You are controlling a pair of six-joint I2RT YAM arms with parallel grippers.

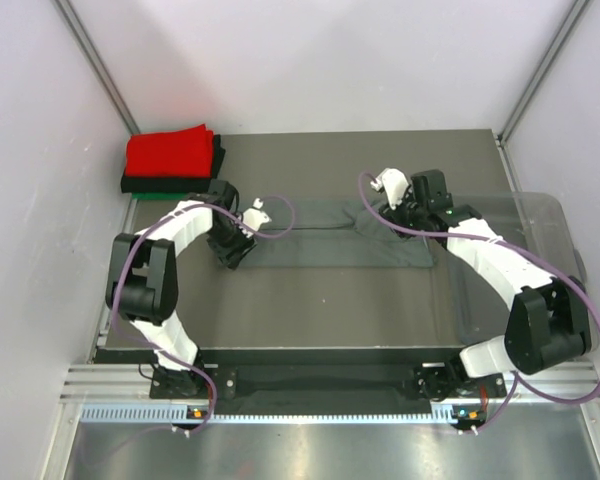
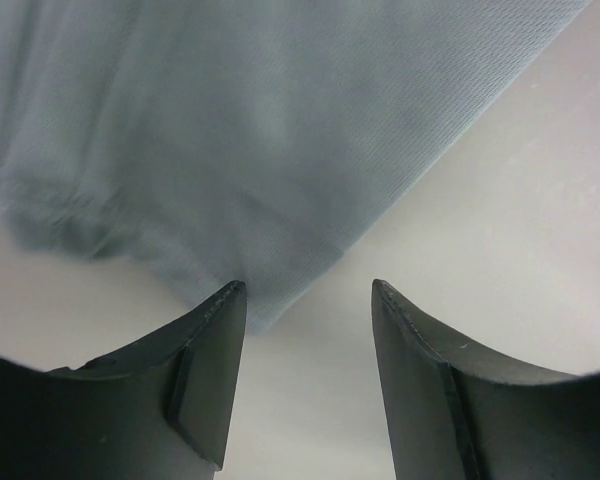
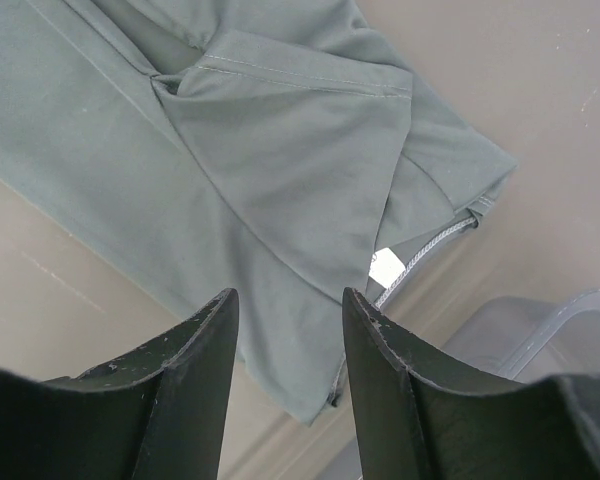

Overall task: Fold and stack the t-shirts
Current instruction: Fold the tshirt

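Observation:
The dark grey t-shirt [image 1: 330, 235] lies as a long folded strip across the middle of the table. My left gripper [image 1: 235, 250] is open at its left end. In the left wrist view the shirt [image 2: 230, 130] has its corner just by the left fingertip of my open, empty gripper [image 2: 308, 290]. My right gripper [image 1: 408, 212] is open over the shirt's right end. In the right wrist view it [image 3: 288, 295] hovers above the shirt's folded sleeve and corner [image 3: 260, 150], holding nothing. Folded shirts are stacked at the back left: red [image 1: 170, 152] on top, then black [image 1: 218, 160], with green [image 1: 165, 195] at the bottom.
A clear plastic bin [image 1: 545, 235] stands at the right table edge, close to the shirt's right end; it also shows in the right wrist view [image 3: 540, 340]. A white label [image 3: 385, 268] shows at the shirt's hem. White walls enclose the table.

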